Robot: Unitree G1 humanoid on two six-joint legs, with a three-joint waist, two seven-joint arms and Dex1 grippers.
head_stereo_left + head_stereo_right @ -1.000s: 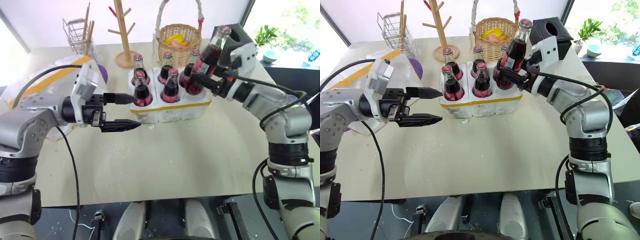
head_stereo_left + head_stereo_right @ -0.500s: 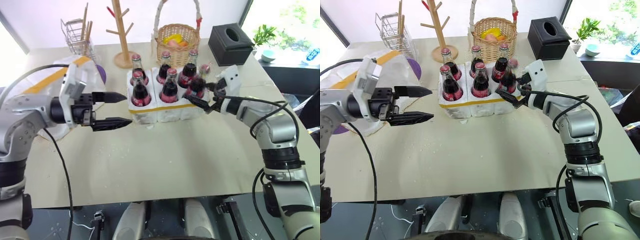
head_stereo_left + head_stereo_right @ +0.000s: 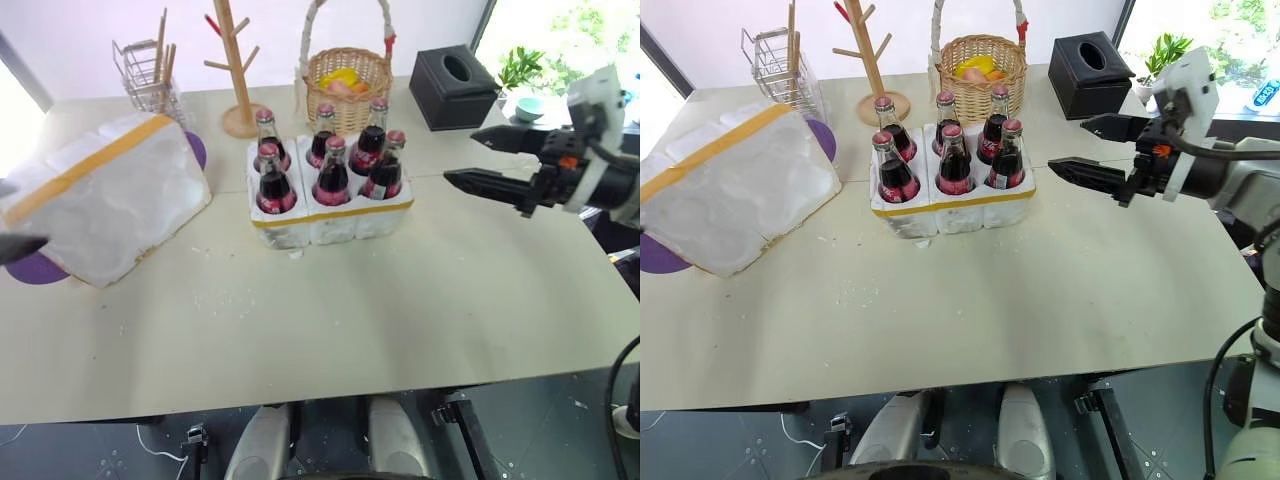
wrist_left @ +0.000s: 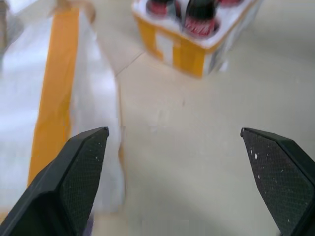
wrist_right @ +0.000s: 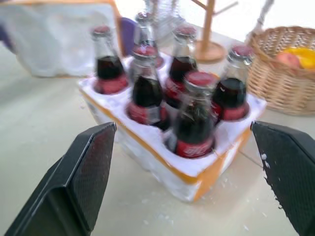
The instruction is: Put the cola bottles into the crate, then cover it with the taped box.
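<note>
Six cola bottles [image 3: 330, 165] fill the crate [image 3: 330, 215] mid-table. The taped box [image 3: 105, 195] lies tilted near the left edge. Right gripper [image 3: 490, 160] hovers open, empty, over bare table; left gripper [image 4: 172, 182] open, seemingly beside the box.

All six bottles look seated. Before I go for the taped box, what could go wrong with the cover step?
1. The cola bottles stand well above the crate; a taped box lowered off-centre or tilted may catch a neck and tip it.
2. The box is bulky and lies tilted beside a purple disc; one open left gripper may slip on the foam.
3. The wooden rack and wicker basket stand close behind, so a wide swing may hit them.
</note>
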